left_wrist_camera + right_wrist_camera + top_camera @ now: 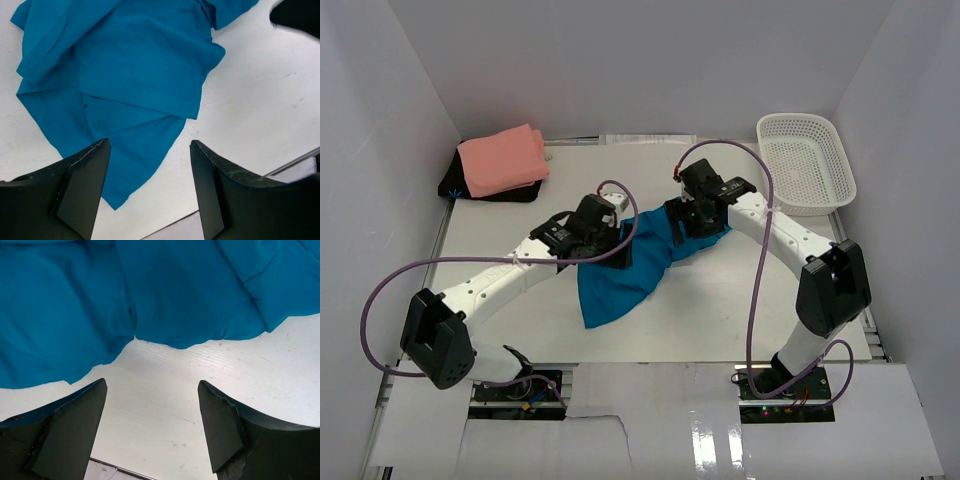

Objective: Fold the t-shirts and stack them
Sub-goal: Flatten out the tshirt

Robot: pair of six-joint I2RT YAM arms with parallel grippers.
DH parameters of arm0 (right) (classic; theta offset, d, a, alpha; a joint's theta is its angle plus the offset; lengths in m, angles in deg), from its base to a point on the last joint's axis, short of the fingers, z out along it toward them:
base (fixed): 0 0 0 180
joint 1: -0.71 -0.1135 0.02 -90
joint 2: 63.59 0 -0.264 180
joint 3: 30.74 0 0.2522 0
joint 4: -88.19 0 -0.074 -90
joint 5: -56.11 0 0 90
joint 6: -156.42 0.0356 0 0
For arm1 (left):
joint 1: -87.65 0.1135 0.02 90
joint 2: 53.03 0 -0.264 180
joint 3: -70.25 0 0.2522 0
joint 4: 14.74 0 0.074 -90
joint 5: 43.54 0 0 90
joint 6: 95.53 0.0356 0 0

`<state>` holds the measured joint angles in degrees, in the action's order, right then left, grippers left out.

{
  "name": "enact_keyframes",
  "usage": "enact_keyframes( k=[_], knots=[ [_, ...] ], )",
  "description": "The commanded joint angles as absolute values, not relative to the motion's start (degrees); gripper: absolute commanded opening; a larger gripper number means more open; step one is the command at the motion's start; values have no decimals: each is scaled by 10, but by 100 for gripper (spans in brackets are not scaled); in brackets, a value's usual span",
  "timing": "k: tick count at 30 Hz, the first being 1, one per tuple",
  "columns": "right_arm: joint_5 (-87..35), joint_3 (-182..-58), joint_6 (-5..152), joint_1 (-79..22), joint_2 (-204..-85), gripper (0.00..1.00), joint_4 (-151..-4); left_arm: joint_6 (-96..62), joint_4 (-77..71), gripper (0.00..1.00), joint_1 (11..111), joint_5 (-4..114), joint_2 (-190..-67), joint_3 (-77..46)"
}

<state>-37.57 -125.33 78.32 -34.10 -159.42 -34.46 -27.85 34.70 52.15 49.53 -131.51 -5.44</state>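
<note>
A teal-blue t-shirt (625,270) lies rumpled and partly folded over itself in the middle of the table. A salmon-pink t-shirt (502,160) sits folded at the back left. My left gripper (603,248) hovers over the teal shirt's left side; in the left wrist view it (149,145) is open, with the teal cloth (135,75) and bare table beneath it. My right gripper (693,222) hangs over the shirt's right end; in the right wrist view it (152,384) is open above bare table, just off the cloth's edge (165,290). Neither holds anything.
A white mesh basket (807,160) stands at the back right corner. The pink shirt rests on a flat black thing (453,186). White walls enclose the table (740,300) on three sides.
</note>
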Motion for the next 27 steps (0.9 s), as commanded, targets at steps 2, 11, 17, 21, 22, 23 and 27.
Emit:
enact_keyframes(
  k=[2,11,17,21,22,23,27],
  knots=[
    [-386,-1289,785,-316,-1620,80,-369,-220,396,75,424,313,-1313,-78],
    [-312,-1411,757,-277,-1740,81,-372,-206,404,75,282,154,-1361,-68],
    [-244,-1518,749,-274,-1827,77,-359,-241,418,77,257,59,-1384,-67],
    [-206,-1544,746,-285,-1857,70,-369,-281,441,80,274,37,-1389,-78],
    [-201,-1547,745,-287,-1859,70,-374,-287,445,80,283,44,-1385,-79],
    [-198,-1553,745,-290,-1867,69,-374,-297,444,80,294,72,-1380,-79],
    [-194,-1570,746,-304,-1886,59,-378,-294,421,80,362,136,-1337,-71]
  ],
)
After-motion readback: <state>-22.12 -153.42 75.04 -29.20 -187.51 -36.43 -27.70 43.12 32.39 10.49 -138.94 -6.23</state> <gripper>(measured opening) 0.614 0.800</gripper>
